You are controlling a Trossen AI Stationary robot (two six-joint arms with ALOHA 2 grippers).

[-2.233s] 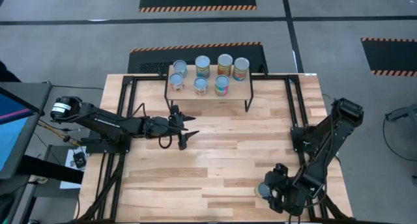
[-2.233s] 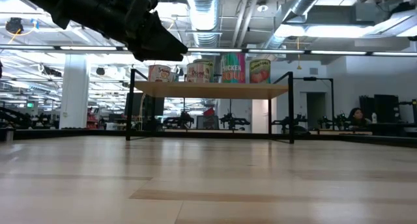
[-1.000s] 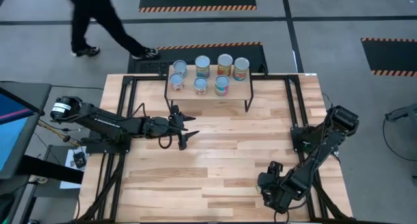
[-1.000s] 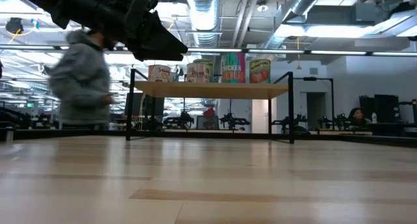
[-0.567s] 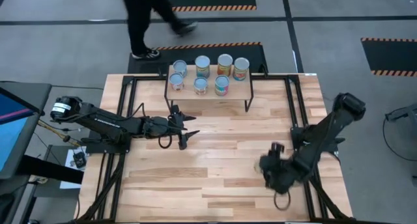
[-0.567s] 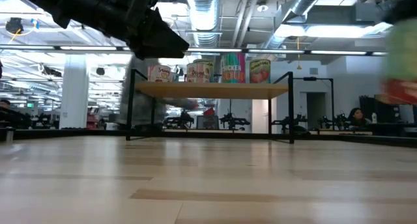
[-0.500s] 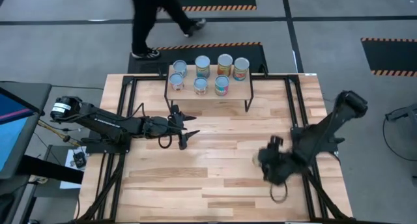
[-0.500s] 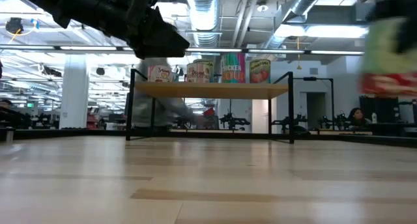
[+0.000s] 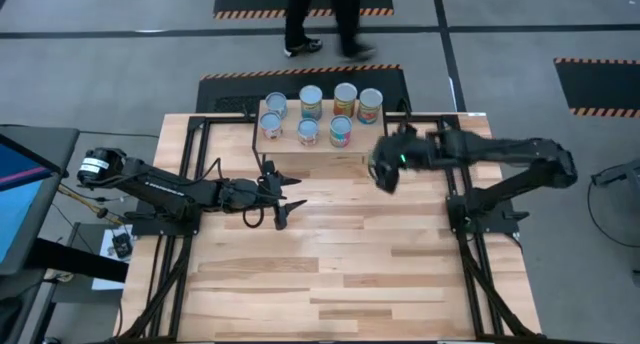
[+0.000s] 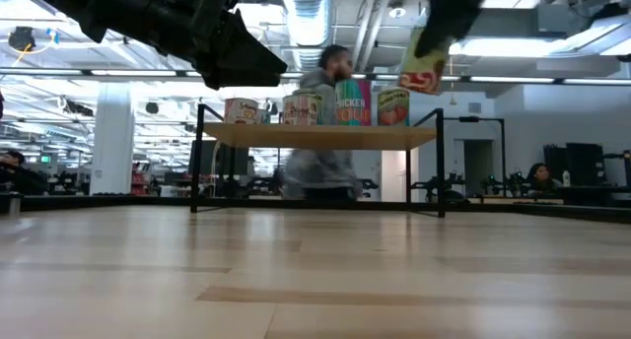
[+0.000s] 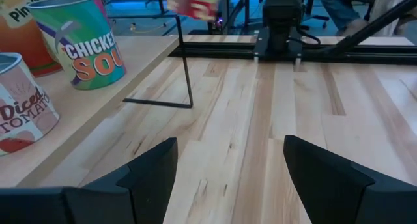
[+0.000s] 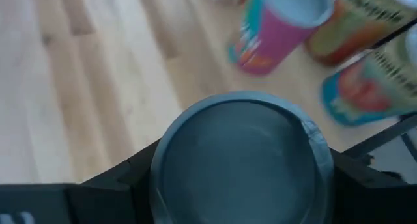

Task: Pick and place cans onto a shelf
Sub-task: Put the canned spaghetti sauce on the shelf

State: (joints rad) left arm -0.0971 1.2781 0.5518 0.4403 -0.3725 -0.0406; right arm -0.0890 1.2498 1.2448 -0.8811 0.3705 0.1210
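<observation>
While above shelf [image 9: 320, 144] edge, right fingers [image 12: 117, 185] pinch can [image 12: 241, 159]; left fingers [image 11: 150, 172] spread.

Seven cans [image 9: 311, 103] stand upright on the shelf [image 9: 362, 136]; an eighth can [image 12: 241, 155] is airborne beside it.

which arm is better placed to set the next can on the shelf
Right. The right gripper already holds a can beside the shelf; the left gripper hangs open and empty over the table.
</observation>
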